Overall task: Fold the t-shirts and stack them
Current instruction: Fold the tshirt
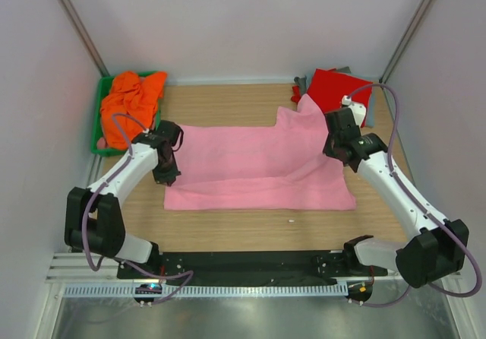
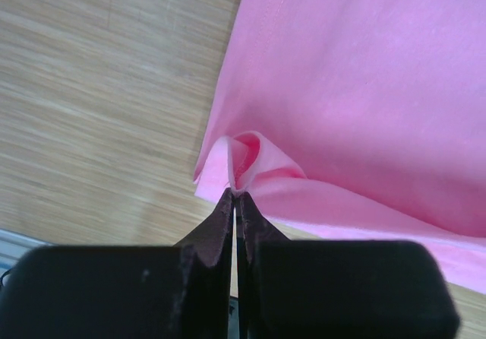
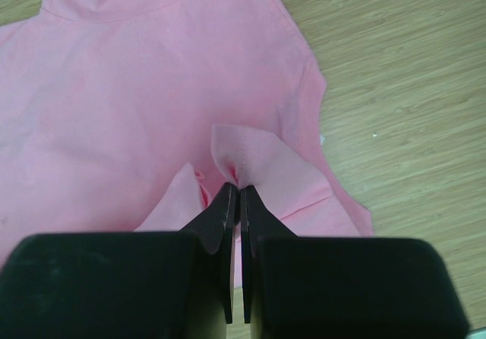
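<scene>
- Pink t-shirt lies spread flat mid-table; orange t-shirt is heaped in the green bin far left, red t-shirt far right.
- Left gripper is clenched on a pinch of the shirt's left edge.
- Right gripper is clenched on a cloth tuck at the right side.
- Likely step: folding the shirt over. Raise both ends level and together, keep the cloth lightly taut, and lay it edge onto edge.
</scene>
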Robot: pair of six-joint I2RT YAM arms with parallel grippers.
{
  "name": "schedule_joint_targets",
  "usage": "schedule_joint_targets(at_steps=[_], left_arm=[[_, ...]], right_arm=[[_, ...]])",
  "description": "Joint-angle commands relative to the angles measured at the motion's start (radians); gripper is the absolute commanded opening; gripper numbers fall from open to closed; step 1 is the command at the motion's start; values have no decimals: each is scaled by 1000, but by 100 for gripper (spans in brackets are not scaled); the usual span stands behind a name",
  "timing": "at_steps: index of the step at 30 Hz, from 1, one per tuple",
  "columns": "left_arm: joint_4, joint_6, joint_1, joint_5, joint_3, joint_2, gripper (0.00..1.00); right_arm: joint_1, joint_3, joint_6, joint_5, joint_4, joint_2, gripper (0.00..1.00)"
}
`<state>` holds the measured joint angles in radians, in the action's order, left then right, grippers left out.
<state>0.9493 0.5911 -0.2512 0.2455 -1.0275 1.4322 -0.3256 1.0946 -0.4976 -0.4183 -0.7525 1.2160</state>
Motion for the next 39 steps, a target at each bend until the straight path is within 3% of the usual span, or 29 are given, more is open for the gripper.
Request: schedule_joint_targets(at_steps=[1,8,10,11,12,15,17,24,28,31,34,35,39], left_arm=[[-38,-33,10,9,-43,33,0],[-53,-34,15,21,-52,120,0],[-53,-36,20,18,-54,151,11],[-50,-36,23,15,-57,157,19],[-50,-36,26,14,-59,163,40],[-37,-30,27,44,-71,145,72],[5,-17,27,73,-80,93,77],[19,39,27,71,1,-133,81],[-66,122,27,23,140,-251,80],[-147,167,26,-98,223,-268,77],[-231,208,24,-146,289,-242,75],[-253,213,24,-152,303,-233,74],[-340,225,24,-132,345,-191,73]], right_arm=[[8,4,19,-47,77,11,1],[23,-56,22,-39,165,72,3],[33,-74,25,-30,183,97,13],[39,-78,27,-22,206,111,41],[55,-73,24,-16,212,143,56],[83,-46,25,39,229,206,88],[94,-1,31,55,200,221,94],[94,-64,-13,19,127,22,98],[94,-186,-81,169,139,-125,98],[95,-287,-133,289,160,-183,97],[94,-383,-168,360,225,-202,89],[95,-398,-173,372,260,-199,73],[94,-461,-180,395,353,-123,63]])
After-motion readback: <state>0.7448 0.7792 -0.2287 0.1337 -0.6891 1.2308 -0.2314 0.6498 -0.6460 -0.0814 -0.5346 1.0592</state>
